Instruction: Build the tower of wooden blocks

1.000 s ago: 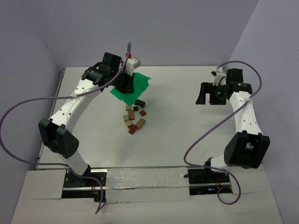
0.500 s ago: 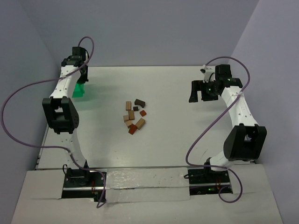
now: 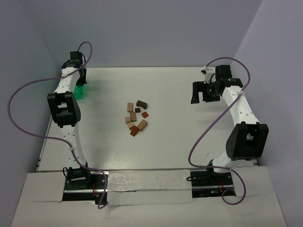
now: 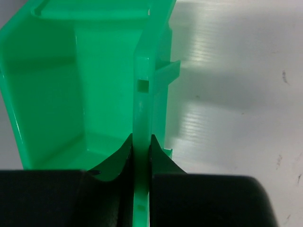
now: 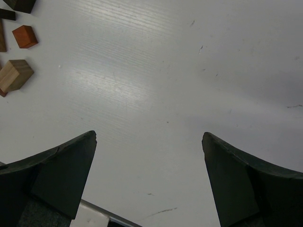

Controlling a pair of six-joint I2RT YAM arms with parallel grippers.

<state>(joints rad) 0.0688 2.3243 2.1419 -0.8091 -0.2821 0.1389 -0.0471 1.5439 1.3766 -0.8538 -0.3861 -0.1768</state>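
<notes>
Several small wooden blocks (image 3: 136,117), tan, reddish-brown and dark brown, lie scattered flat on the middle of the white table; no stacked tower shows. A few of them show at the top left of the right wrist view (image 5: 15,74). My left gripper (image 3: 78,81) is at the far left back of the table, shut on the side wall of the green plastic bin (image 4: 142,104), which looks empty inside. My right gripper (image 3: 202,94) is open and empty over bare table at the right back, well apart from the blocks.
The green bin (image 3: 80,91) stands near the table's left back corner, close to the left wall. Purple cables loop from both arms. The table's edges run along the left and right sides.
My left arm has swung the green bin from above the blocks to the far left back corner, leaving the blocks on the table. My right gripper has shifted slightly left.
</notes>
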